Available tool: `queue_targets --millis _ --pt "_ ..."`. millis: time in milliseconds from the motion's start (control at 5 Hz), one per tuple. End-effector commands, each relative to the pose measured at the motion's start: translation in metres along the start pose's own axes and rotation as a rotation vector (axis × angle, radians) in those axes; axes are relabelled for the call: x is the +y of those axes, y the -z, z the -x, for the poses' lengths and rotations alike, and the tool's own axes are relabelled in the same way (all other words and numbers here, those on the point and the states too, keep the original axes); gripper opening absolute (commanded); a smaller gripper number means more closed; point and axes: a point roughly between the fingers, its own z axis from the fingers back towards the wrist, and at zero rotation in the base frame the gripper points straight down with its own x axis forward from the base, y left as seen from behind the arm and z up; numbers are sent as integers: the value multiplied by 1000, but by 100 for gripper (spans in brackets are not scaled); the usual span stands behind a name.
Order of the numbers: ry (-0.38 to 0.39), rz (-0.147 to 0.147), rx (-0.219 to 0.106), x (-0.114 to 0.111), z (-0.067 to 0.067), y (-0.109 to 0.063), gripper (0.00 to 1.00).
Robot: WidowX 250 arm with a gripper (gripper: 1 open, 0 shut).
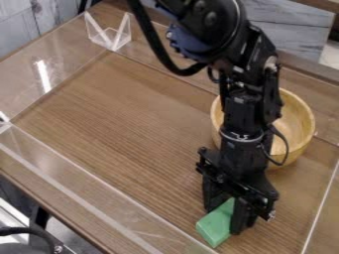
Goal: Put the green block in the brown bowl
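Note:
The green block (216,229) lies flat on the wooden table near the front right. My gripper (236,210) points steeply down over the block's far end, and its black fingers (212,191) stand on either side of it, drawn in against its sides. The block's near end sticks out below the fingers and rests on the table. The brown bowl (303,107) stands behind the gripper at the right, with the arm in front of its left part. What shows of the bowl's inside holds nothing.
A low clear plastic wall (54,159) runs along the table's left and front sides. A clear plastic stand (106,32) is at the back left. The table's right edge lies well to the right of the block.

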Motion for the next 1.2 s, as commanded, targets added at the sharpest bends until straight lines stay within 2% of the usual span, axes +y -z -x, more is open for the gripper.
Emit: queue_targets --millis 0,200,600,1000 --pt "-28 26 -26 -4 4 -17 0" --pt "-53 47 -21 -6 9 -25 0" --pt "-103 74 -30 -12 19 -50 0" --pt "-145 92 -78 -21 22 -78 0"
